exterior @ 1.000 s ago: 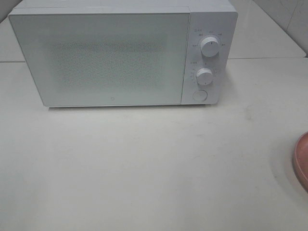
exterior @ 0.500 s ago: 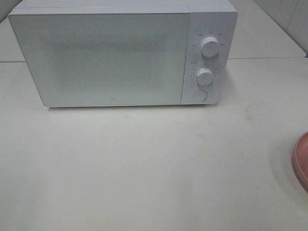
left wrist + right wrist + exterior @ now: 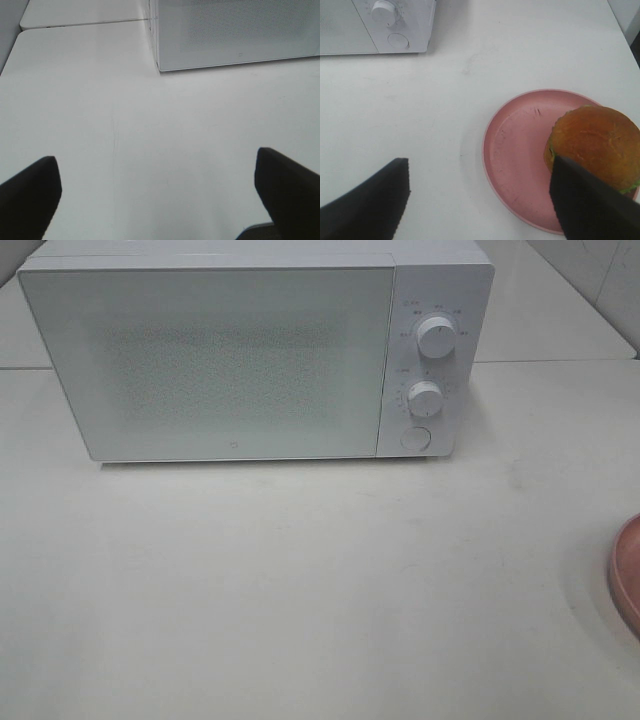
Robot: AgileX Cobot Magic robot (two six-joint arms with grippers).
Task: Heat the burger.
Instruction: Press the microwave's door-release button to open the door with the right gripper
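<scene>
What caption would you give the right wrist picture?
Open right gripper poised near the burger on its pink plate, microwave beyond.

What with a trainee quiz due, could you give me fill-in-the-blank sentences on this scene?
The burger sits on a ____ plate.
The microwave has its door ____.
Its panel has ____ round knobs above a button.
Missing words: pink, closed, two.

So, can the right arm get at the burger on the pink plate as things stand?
Probably yes. The right gripper is open, and the burger sits uncovered on the pink plate close beside it. Nothing lies between them.
</scene>
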